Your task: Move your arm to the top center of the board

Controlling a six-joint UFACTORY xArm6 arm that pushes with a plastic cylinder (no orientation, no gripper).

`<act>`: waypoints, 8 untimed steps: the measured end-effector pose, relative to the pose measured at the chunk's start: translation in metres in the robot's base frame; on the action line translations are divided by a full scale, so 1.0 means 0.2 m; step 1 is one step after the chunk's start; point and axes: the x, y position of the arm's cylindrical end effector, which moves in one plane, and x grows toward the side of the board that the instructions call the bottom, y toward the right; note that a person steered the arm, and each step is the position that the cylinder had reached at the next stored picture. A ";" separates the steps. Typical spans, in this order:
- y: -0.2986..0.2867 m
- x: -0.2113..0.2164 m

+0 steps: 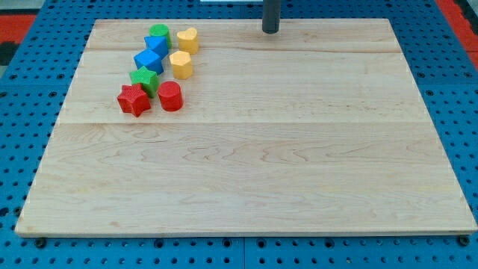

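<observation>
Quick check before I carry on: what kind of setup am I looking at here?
Probably a lab tabletop pushing rig: a wooden board on a blue perforated base, coloured blocks clustered top left, like the red star, and my tip at top centre.

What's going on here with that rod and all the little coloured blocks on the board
My tip sits near the top edge of the wooden board, about centre, touching no block. The blocks are all clustered at the view's upper left: a green cylinder, a yellow heart, two blue blocks, a yellow hexagon, a green star, a red star and a red cylinder.
</observation>
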 end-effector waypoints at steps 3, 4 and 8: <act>0.20 0.00; 0.17 0.07; 0.05 -0.04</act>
